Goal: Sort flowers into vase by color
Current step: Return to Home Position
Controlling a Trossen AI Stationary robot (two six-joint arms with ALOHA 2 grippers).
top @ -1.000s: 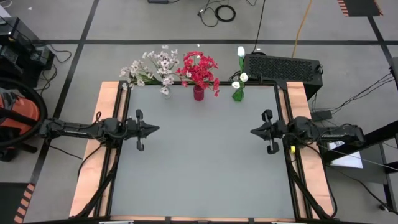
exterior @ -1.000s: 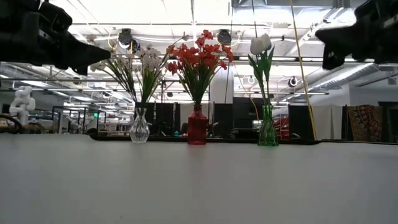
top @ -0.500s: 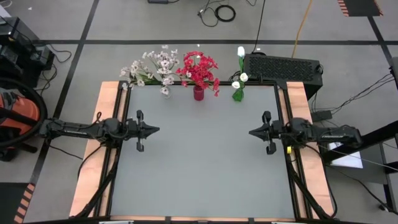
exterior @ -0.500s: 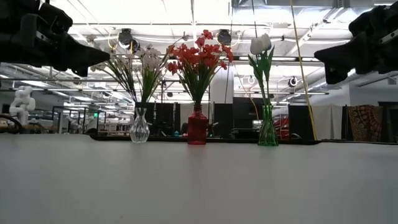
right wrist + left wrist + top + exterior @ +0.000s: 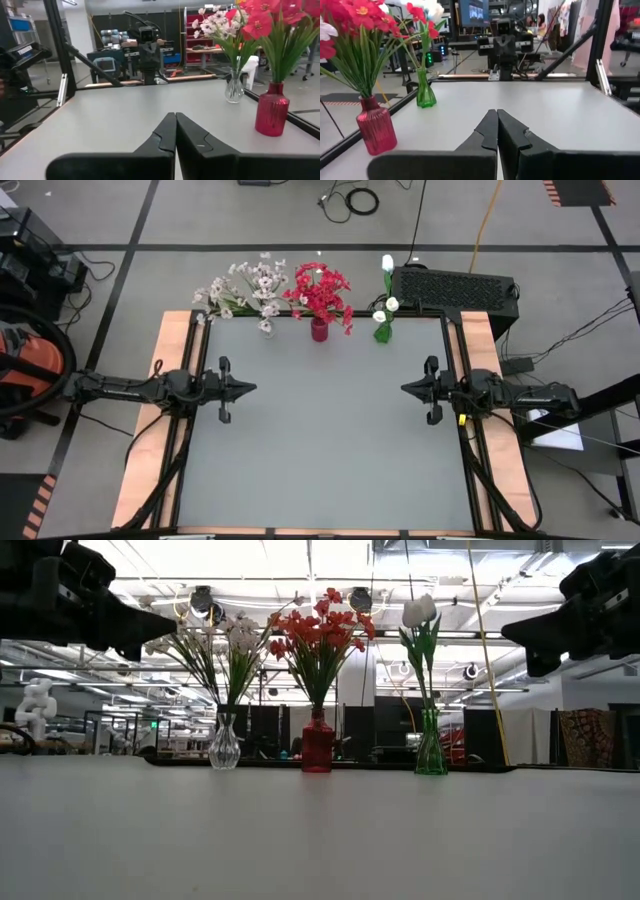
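Three vases (image 5: 319, 330) w/ flowers (image 5: 322, 292) at table (image 5: 320, 450) far edge, well apart from left gripper (image 5: 250, 388) & right gripper (image 5: 406, 389), both pressed together

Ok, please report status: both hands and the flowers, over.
Left hand shut, empty, raised at left side. Right hand shut, empty, raised at right side. Flowers in clear vase, red vase, green vase at far edge. Nothing between hands.

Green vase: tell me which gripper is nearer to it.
Right. The right gripper is on the green vase's side of the table; the left gripper is at the opposite side.
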